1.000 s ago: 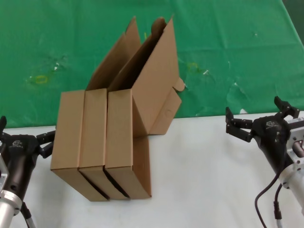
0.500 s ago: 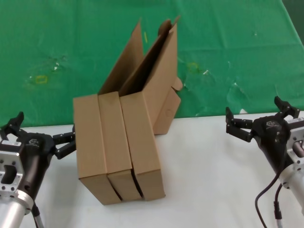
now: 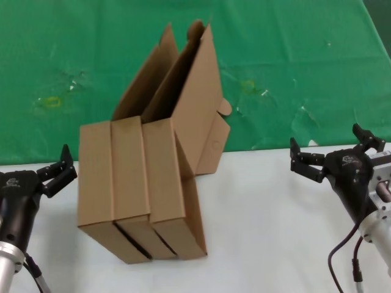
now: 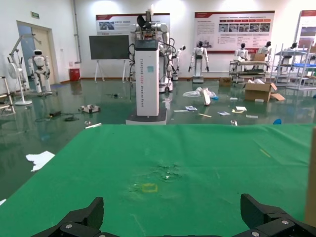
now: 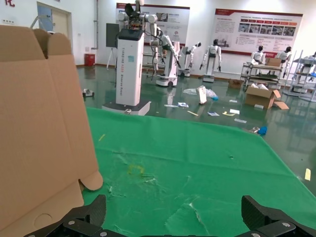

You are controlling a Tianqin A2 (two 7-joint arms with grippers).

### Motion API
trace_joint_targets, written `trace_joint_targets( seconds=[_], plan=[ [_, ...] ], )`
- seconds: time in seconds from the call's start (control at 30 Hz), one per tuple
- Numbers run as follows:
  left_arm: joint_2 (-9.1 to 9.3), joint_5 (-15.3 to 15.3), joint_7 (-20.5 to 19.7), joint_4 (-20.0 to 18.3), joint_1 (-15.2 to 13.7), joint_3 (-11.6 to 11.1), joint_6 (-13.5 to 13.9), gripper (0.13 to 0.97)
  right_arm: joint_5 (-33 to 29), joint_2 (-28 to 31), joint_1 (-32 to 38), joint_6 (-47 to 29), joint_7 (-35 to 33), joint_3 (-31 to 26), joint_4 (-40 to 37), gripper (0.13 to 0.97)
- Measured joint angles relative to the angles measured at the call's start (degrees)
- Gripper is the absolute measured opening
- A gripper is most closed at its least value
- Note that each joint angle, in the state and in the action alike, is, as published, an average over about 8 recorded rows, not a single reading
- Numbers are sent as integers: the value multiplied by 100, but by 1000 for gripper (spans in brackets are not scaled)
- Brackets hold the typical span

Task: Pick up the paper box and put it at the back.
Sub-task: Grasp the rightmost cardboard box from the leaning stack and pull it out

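Three alike brown cardboard boxes stand side by side on edge on the white counter, touching one another and leaning a little, their near ends toward the robot and their far ends at the border where the green cloth begins. The rightmost of the three, the paper box, has its hinged lid raised and tilted up over the cloth, with a small rounded tuck flap sticking out on its right; the middle box also has a lid lifted behind it, as does the leftmost box. Which of the three is meant is hard to settle from the head view alone; the rightmost fits best. The left hand hovers low just beside the leftmost box, its fingers spread and gripping nothing, close to the cardboard but seemingly not touching it. In the left wrist view the two dark fingertips sit wide apart with only green cloth between them, and a strip of cardboard shows at the right edge. The right hand waits well apart from the boxes over the counter's right side, fingers likewise spread and free. Its wrist view shows the raised lid and the cloth's yellowish stain beyond.
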Motion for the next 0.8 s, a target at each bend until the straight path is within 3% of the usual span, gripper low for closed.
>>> trace_joint_targets(
  seconds=[0.8],
  plan=[
    [-1, -53, -90, 121, -65, -8, -86, 963, 0, 0, 0, 0, 0, 0, 0, 966]
  ],
)
